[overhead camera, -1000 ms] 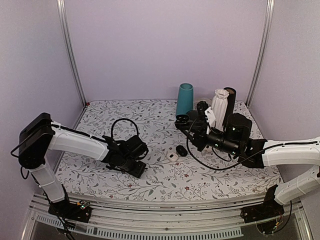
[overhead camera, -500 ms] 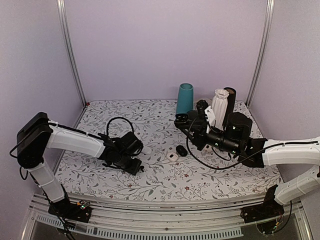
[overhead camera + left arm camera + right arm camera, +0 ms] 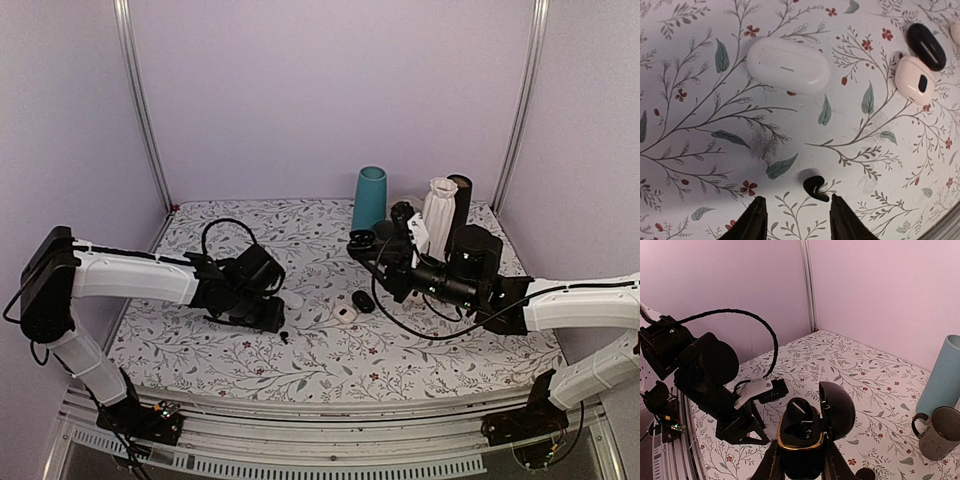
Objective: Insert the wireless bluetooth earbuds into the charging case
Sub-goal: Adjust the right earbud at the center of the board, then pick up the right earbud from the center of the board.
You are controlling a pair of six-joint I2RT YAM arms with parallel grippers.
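Closest to us, the left hand point(image 3: 796, 209) hangs low over the flowery table point(image 3: 330, 375). Its two fingers are partly open and hold nothing. One tiny black earbud point(image 3: 815, 188) lies on the table right at the fingertips, just beside one of them. We cannot tell if it touches.

A little farther on lies a closed white case point(image 3: 788, 66). Past it, near the middle of the table, a small white oval point(image 3: 914, 80) and a small black oval point(image 3: 926, 45) lie side by side.

On the right, the right hand point(image 3: 801, 456) is up in the air. It is closed tight on the black charging case point(image 3: 800, 432), which has a gold rim and an open lid. We can see a black earbud inside it.

At the back we see a dark mug point(image 3: 937, 432), a tall blue tube point(image 3: 369, 198), a white vase point(image 3: 437, 215) and a black tube point(image 3: 461, 205).
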